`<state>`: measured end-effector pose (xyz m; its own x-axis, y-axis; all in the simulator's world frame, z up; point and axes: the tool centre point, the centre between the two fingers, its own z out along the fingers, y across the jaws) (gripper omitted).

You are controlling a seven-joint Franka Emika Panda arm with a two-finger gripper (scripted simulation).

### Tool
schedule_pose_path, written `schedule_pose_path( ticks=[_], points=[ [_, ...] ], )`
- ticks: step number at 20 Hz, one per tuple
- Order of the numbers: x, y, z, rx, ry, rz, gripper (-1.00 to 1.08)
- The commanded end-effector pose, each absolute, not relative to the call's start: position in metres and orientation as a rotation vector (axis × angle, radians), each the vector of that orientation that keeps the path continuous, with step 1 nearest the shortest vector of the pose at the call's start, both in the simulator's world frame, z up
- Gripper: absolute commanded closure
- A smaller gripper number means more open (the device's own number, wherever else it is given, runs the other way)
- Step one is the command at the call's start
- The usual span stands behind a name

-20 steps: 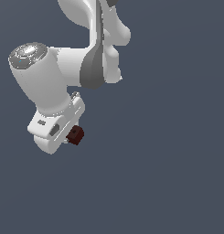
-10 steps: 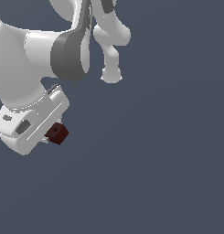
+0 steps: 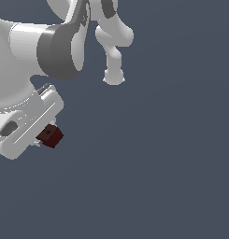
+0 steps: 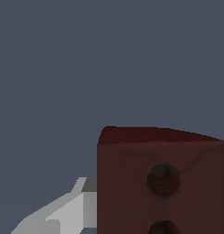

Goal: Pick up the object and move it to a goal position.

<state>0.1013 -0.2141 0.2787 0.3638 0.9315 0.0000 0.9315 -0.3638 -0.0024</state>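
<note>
The small dark red-brown boxy block (image 3: 50,136) sits pinched at the end of the white robot claw (image 3: 41,138), near the exterior view's left edge, with nothing but flat grey-blue background around it. In the wrist view the block (image 4: 162,183) fills the lower right of the frame close to the camera, one light grey finger (image 4: 63,215) pressed along its side; the opposite finger is out of sight, but the claw reads as clamped on the block. Whether the block is clear of any tabletop cannot be told, since no surface edge or shadow shows.

The block looks rigid and hard-edged, with flat faces and round dark dimples (image 4: 163,180) on the side toward the wrist camera. Being far smaller than the claw, it is probably light, and nothing suggests it would crush or bend. Smooth flat sides could let it slide or twist if the squeeze is weak, so the sound grip is across two opposite flat faces, near the middle and not at a corner.

The white-and-grey arm links (image 3: 60,49) crowd the exterior view's upper left, and the claw body is partly cut off by that edge. To the exterior view's right and below, the space is open and unobstructed, giving free room for carrying. No goal marker is visible in either view.
</note>
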Motion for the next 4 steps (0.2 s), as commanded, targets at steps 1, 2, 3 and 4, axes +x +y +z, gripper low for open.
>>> schedule_pose_path(
  ticks=[1,2,3,4],
  points=[
    [0.1025,-0.2153,0.2813,-2.594,-1.772,0.000,1.08],
    [0.1026,-0.2154,0.2814,-2.594,-1.772,0.000,1.08],
    [0.1027,-0.2153,0.2813,-2.594,-1.772,0.000,1.08],
    [0.1027,-0.2151,0.2811,-2.594,-1.772,0.000,1.08]
  ],
)
